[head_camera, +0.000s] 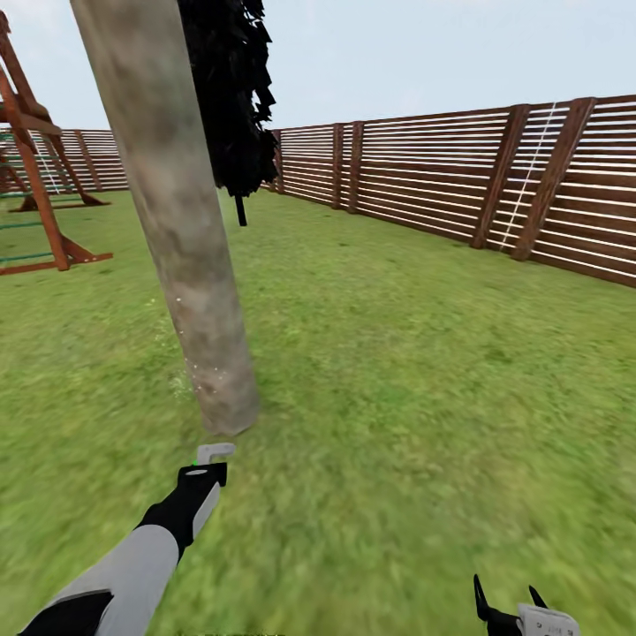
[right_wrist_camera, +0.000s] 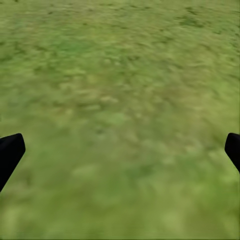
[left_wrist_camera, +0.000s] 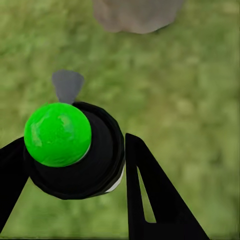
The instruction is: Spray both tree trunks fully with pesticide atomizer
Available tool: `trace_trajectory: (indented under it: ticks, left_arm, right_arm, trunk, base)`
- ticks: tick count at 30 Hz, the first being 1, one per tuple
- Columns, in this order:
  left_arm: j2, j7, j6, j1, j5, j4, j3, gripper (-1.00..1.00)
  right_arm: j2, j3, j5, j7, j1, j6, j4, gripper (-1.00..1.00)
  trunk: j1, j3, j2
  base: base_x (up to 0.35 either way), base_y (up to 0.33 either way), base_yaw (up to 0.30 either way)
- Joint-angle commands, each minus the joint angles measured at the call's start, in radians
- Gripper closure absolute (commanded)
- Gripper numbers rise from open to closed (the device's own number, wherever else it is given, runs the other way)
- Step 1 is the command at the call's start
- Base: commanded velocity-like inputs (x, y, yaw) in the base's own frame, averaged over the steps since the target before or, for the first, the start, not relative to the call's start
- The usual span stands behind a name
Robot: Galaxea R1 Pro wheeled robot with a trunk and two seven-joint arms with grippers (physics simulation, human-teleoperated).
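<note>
While left fingers [left_wrist_camera: 75, 200] clamp round green-capped atomizer [left_wrist_camera: 75, 155], right fingers [right_wrist_camera: 120, 150] spread empty; mottled trunk [head_camera: 177, 221] near

tree trunk [head_camera: 177, 221] ahead-left on lawn [head_camera: 397, 371] | atomizer [head_camera: 215, 452] before trunk | fence [head_camera: 459, 177] behind, right

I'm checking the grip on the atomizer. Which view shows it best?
The left wrist view: the atomizer, green cap and grey nozzle, sits close up between the left gripper fingers. The head view shows just its pale nozzle tip past the arm, near the tree trunk. The right wrist view shows grass.
</note>
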Motion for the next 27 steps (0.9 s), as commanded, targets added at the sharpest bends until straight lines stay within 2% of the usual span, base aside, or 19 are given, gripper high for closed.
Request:
trace_trajectory:
  ticks: [1,13,21,27]
  left_arm:
    - [0.0,0.0,0.0,0.0,0.0,0.0,0.0,1.0]
    - [0.001,0.0,0.0,0.0,0.001,-0.001,0.001,1.0]
    - [0.001,0.0,0.0,0.0,0.001,-0.001,0.001,1.0]
    - [0.006,-0.001,-0.001,0.001,0.001,-0.003,0.001,1.0]
  right_arm:
    - [0.0,0.0,0.0,0.0,0.0,0.0,0.0,-1.0]
    - [0.0,0.0,0.0,0.0,0.0,0.0,0.0,-1.0]
    - [0.0,0.0,0.0,0.0,0.0,0.0,0.0,-1.0]
    - [0.0,0.001,0.0,0.0,0.0,0.0,0.0,-1.0]
  trunk:
    - [0.0,0.0,0.0]
    - [0.0,0.0,0.0]
    - [0.0,0.0,0.0]
    - [0.0,0.0,0.0]
  base:
    - [0.0,-0.272,0.277]
    - [0.044,-0.271,0.268]
    - [0.176,-0.235,0.015]
    - [0.091,-0.069,0.115]
